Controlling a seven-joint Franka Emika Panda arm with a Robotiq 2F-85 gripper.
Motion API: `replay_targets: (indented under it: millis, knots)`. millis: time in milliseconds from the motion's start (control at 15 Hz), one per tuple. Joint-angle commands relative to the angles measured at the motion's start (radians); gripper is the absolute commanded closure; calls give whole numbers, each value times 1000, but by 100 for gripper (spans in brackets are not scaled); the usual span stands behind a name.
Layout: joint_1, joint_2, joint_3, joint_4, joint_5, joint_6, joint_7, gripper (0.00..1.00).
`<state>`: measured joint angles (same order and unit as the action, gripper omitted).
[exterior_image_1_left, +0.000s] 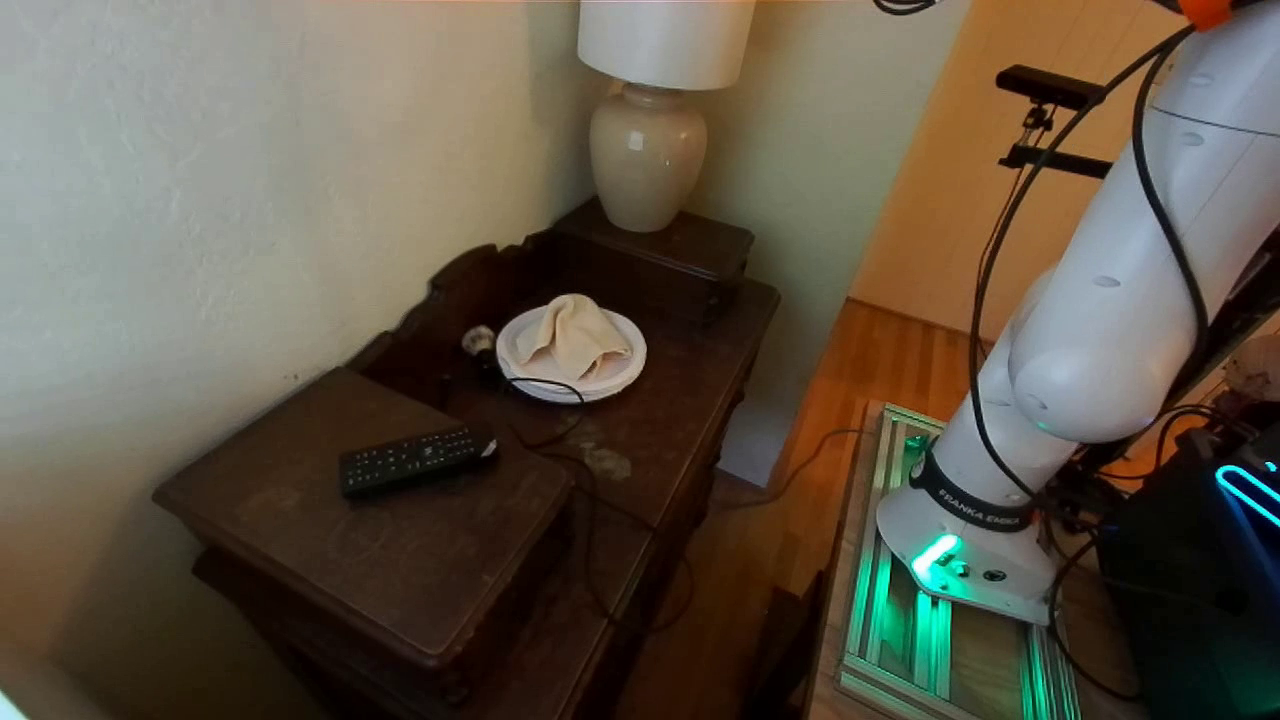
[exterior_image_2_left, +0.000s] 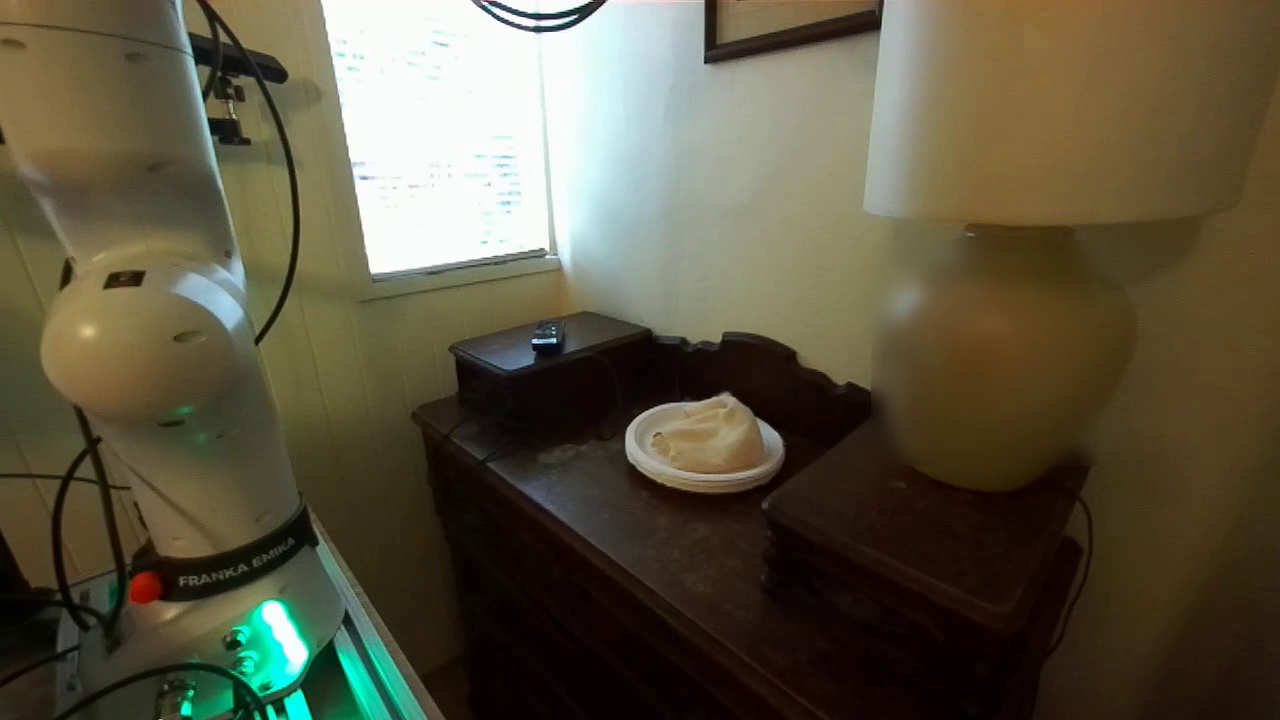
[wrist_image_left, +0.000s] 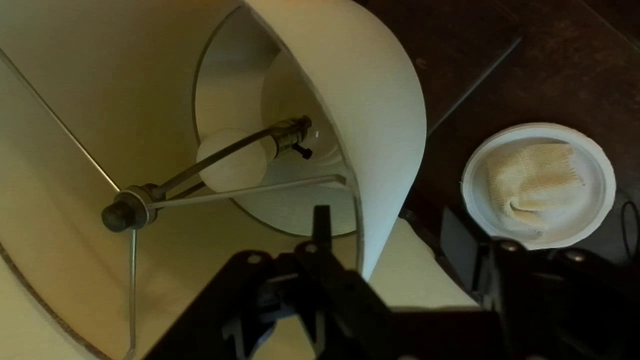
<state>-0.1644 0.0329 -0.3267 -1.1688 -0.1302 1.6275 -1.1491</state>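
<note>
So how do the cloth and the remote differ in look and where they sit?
Colour: the cloth is cream; the remote is black with small pale button marks.
Shape: the cloth is crumpled into raised folds; the remote is a flat bar.
Support: the cloth sits on a white plate; the remote lies on a raised box of the dresser.
Shared: the gripper holds neither.

Cloth (exterior_image_1_left: 575, 336) on plate (exterior_image_1_left: 633, 362); plate between lamp (exterior_image_1_left: 655, 110) and remote (exterior_image_1_left: 415, 462)
</note>
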Motion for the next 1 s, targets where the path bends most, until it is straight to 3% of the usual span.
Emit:
replay_targets:
  millis: [0,133,200,333,467,667,933]
  knots:
    - [-24,54,-18,81,79,-40,-33,37]
    - [-32,67,-25,96,111,-47,-33,35]
    - [-75,81,10,120,127,-63,-36,37]
    - [-62,89,-17,133,154,-79,-38,49]
    - [-113,113,20,180,168,-123,-35,55]
    - [-143,144,31,243,178,-188,-31,53]
    - [-148,169,20,297,183,-237,-30,66]
